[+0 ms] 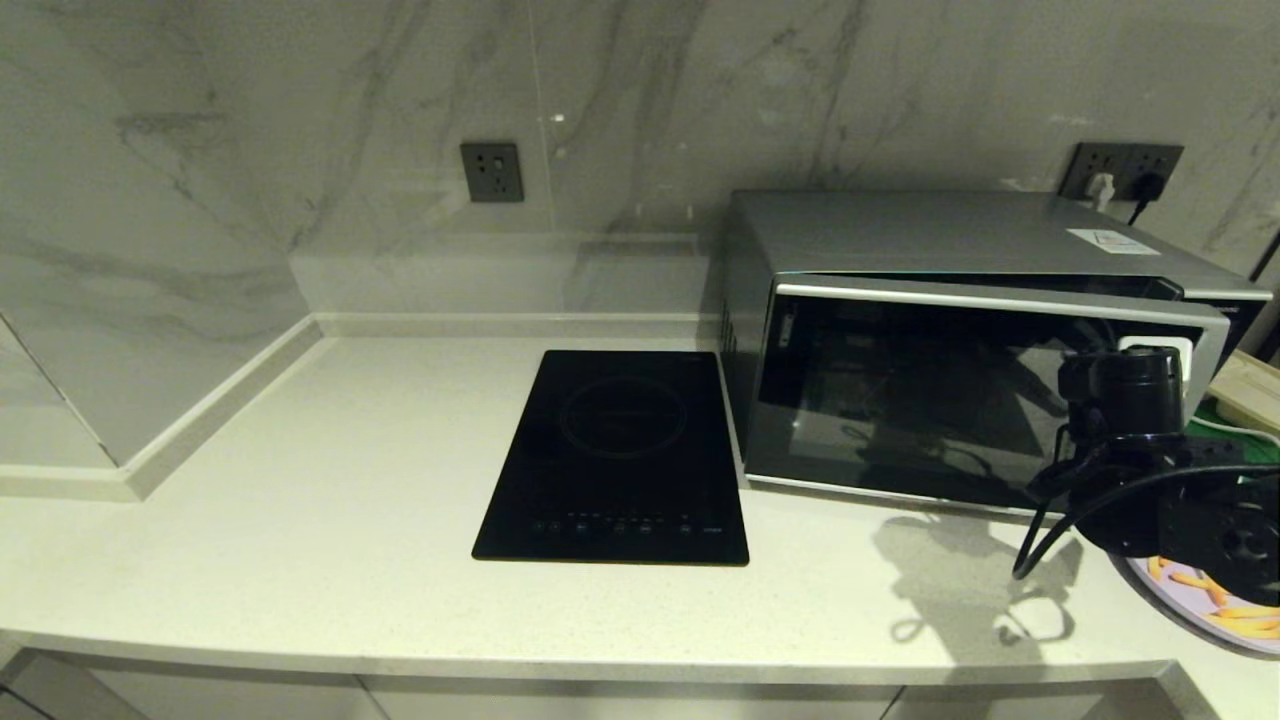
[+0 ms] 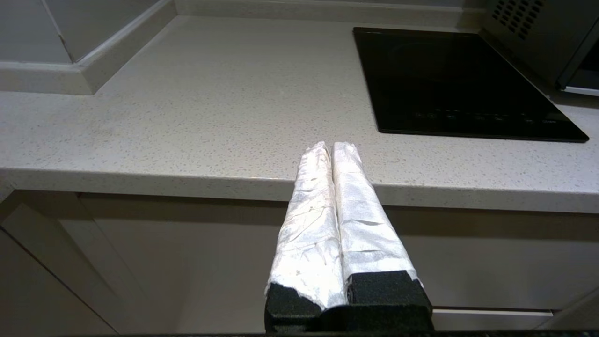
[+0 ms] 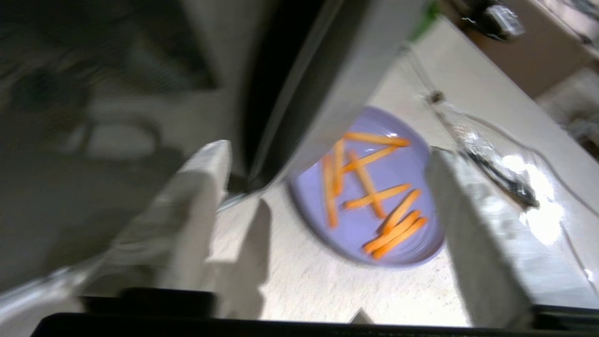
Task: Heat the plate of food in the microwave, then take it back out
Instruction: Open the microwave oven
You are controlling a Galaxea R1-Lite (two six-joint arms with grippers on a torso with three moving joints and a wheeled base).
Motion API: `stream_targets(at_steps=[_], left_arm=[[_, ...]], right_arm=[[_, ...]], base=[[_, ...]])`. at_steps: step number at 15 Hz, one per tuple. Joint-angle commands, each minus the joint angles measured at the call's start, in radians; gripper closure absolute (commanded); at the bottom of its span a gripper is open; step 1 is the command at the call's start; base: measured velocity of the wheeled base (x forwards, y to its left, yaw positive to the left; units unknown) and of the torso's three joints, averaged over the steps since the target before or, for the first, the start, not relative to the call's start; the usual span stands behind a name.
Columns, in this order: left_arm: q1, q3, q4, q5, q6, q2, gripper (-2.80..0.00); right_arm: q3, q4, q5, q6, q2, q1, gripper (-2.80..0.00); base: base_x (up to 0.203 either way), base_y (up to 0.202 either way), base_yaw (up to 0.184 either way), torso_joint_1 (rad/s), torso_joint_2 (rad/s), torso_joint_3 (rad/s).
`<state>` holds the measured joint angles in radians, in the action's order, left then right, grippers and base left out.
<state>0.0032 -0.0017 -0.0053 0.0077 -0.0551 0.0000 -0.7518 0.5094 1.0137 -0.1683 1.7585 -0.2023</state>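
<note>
The silver microwave (image 1: 950,235) stands at the back right of the counter. Its dark glass door (image 1: 900,400) is slightly ajar on the right side. My right gripper (image 1: 1150,352) is at that free door edge, open. In the right wrist view the door edge (image 3: 323,89) passes between the spread fingers of the right gripper (image 3: 326,153), apparently untouched. The lilac plate of food (image 3: 374,220) lies on the counter below, orange sticks on it. From the head it shows at the front right (image 1: 1215,605), partly hidden by my right arm. My left gripper (image 2: 330,147) is shut and empty at the counter's front edge.
A flat black induction hob (image 1: 620,450) lies left of the microwave, seen too in the left wrist view (image 2: 449,79). A green tray (image 1: 1232,425) sits right of the microwave. A cable (image 3: 491,164) runs past the plate. The worktop's front edge (image 1: 600,660) is near.
</note>
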Motion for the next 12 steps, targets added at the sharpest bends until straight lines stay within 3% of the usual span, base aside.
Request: stream_targets(at_steps=[1, 3, 6, 8, 10, 12], left_arm=[[0.0, 0.0, -0.001, 0.0, 0.0, 0.0, 0.0], [0.0, 0.0, -0.001, 0.0, 0.0, 0.0, 0.0], [0.0, 0.0, -0.001, 0.0, 0.0, 0.0, 0.0], [0.0, 0.0, -0.001, 0.0, 0.0, 0.0, 0.0], [0.0, 0.0, -0.001, 0.0, 0.0, 0.0, 0.0], [0.0, 0.0, -0.001, 0.0, 0.0, 0.0, 0.0]], right_arm=[[0.017, -0.11, -0.046, -0.003, -0.151, -0.131, 0.0], [-0.006, -0.279, -0.084, -0.004, -0.28, -0.229, 0.0], [-0.216, -0.568, -0.133, -0.033, -0.375, -0.262, 0.0], [-0.383, -0.764, -0.179, -0.081, -0.389, -0.226, 0.0], [-0.525, -0.938, -0.263, -0.135, -0.38, -0.14, 0.0], [-0.65, -1.05, -0.427, -0.161, -0.356, -0.018, 0.0]], base=[[0.0, 0.0, 0.0, 0.0, 0.0, 0.0], [0.0, 0.0, 0.0, 0.0, 0.0, 0.0], [0.0, 0.0, 0.0, 0.0, 0.0, 0.0], [0.0, 0.0, 0.0, 0.0, 0.0, 0.0], [0.0, 0.0, 0.0, 0.0, 0.0, 0.0], [0.0, 0.0, 0.0, 0.0, 0.0, 0.0]])
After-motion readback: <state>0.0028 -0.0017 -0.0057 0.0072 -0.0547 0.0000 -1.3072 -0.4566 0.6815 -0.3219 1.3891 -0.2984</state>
